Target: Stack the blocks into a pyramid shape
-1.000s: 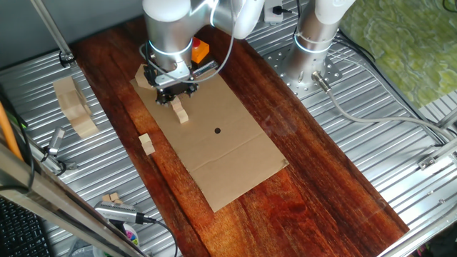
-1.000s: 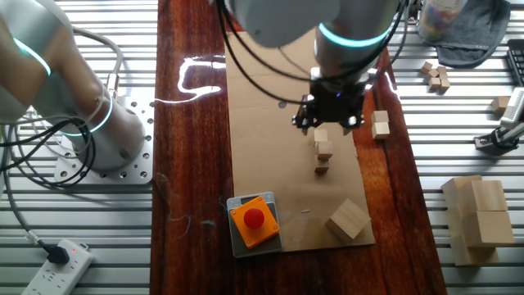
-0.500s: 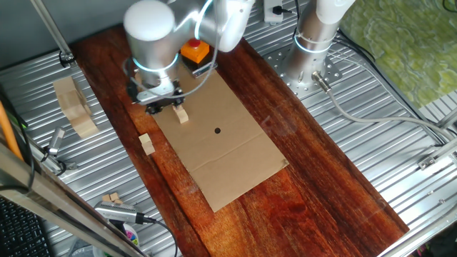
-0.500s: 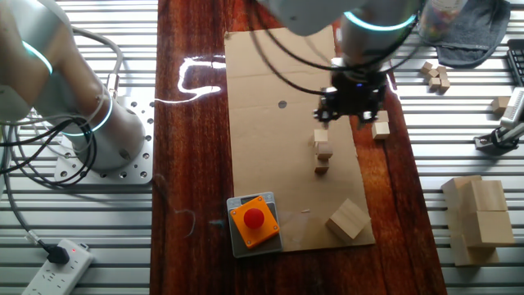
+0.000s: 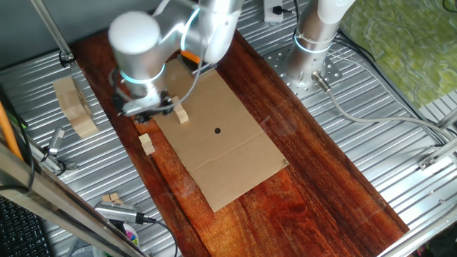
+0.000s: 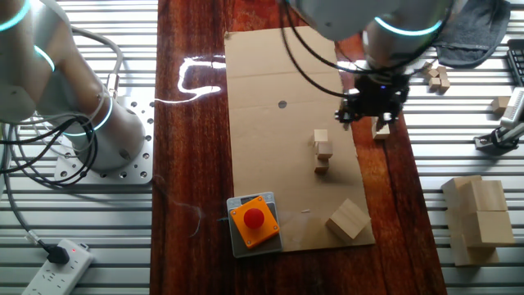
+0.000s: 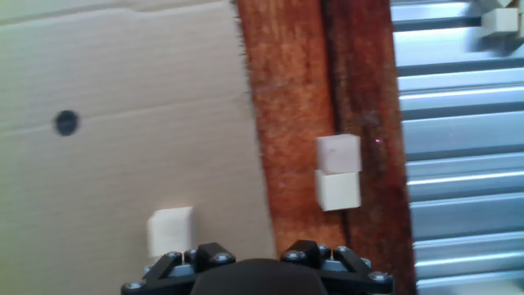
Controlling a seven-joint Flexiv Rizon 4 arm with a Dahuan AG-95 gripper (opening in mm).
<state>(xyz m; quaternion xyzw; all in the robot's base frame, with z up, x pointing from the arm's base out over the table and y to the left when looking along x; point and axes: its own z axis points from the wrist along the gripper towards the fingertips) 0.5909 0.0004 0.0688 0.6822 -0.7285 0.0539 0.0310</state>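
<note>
Your black two-finger gripper [image 6: 374,112] is hovering over the right edge of the flat brown cardboard sheet [image 6: 282,147], just next to the dark reddish wooden board [image 6: 192,123] strip, and honestly you can't tell how far apart its fingers are; the hand view only shows the black base at the bottom of the frame. Nothing shows between them from what you can see. The small pale wooden cube blocks on the cardboard [image 6: 322,151] sit in a short line toward 7 o'clock from the gripper in the other fixed view, well apart from it. Another two pale cubes [image 7: 337,171] are touching each other on the wooden strip, at about 1 o'clock from the gripper base in the hand view. One block [image 7: 169,229] of the short line on the cardboard shows right by the gripper base in the hand view. At 6 o'clock on the cardboard you've got the orange box with a red button [image 6: 251,220] and a larger faceted pale wood chunk [image 6: 349,219].
</note>
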